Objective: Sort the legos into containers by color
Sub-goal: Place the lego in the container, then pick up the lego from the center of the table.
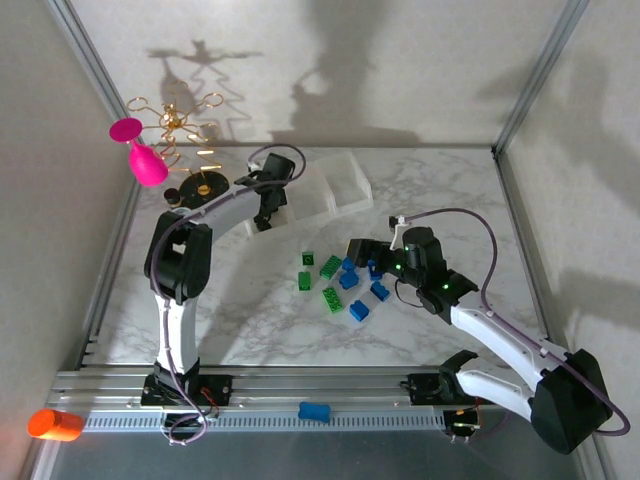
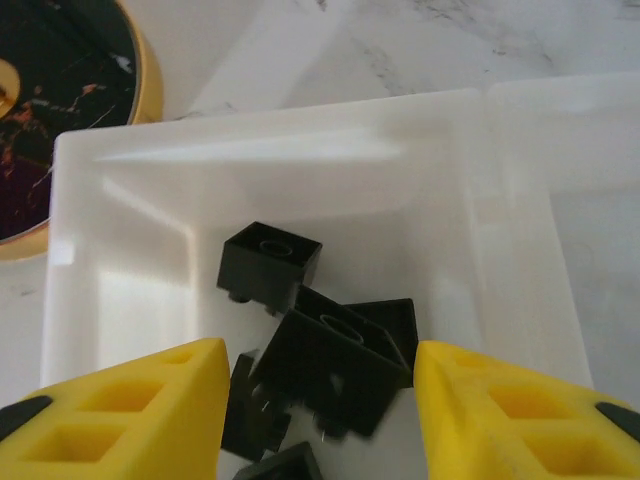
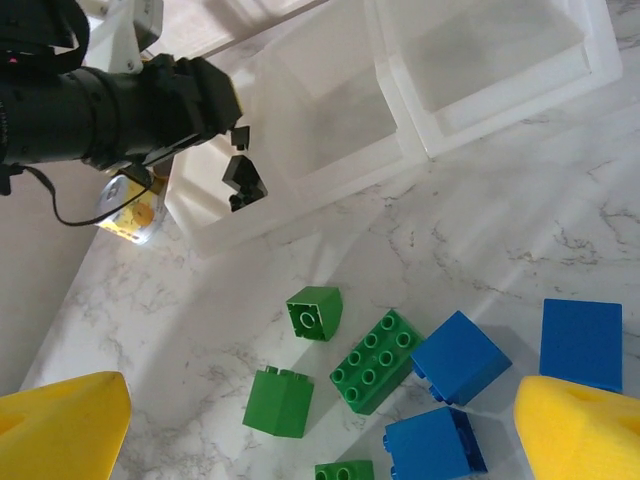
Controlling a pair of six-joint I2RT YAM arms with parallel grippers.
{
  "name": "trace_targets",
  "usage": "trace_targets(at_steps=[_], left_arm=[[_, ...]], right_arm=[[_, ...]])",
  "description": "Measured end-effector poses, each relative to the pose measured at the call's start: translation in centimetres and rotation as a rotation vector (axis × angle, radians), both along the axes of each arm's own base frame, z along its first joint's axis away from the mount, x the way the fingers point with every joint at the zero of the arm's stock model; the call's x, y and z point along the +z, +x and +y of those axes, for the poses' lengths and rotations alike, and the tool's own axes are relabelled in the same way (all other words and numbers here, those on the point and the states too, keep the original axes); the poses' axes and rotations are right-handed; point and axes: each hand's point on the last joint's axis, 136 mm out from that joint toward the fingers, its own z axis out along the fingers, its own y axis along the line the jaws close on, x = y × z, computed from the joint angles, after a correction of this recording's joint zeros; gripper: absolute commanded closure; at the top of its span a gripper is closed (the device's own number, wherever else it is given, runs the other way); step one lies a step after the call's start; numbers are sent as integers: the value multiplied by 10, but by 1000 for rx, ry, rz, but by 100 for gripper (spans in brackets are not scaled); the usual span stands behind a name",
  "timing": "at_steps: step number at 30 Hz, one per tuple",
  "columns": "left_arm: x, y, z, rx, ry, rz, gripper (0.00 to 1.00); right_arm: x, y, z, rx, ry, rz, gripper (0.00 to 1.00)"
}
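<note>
Above the tray (image 2: 250,118), left tool (image 2: 320,365) part-open, empty; right tool (image 3: 320,392) wide, empty. Legos (image 3: 375,360) look light, slick: pinch flat sides.

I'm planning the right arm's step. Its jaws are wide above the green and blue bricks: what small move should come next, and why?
Probably lower the right gripper onto the long green brick: its jaws stand open and empty, that brick lies loose on the table almost between them, and two compartments of the tray look empty.
</note>
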Motion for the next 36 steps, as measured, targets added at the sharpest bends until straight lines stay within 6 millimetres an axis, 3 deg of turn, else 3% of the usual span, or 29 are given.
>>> trace_targets(at_steps=[9, 16, 20, 23, 28, 36], left_arm=[[6, -4, 0, -14, -19, 3, 46], [56, -43, -2, -59, -103, -64, 46], [73, -74, -22, -118, -157, -96, 46], [67, -102, -42, -174, -184, -78, 46], [39, -147, -75, -266, -220, 1, 43], [12, -195, -109, -360, -247, 70, 42]], right_arm=[[-1, 1, 0, -3, -4, 1, 1], [-13, 2, 2, 3, -21, 33, 1], [-19, 0, 3, 16, -25, 50, 1], [-24, -2, 6, 33, -32, 61, 1], [-40, -13, 13, 79, -61, 86, 1], [-62, -43, 32, 173, -94, 110, 1]])
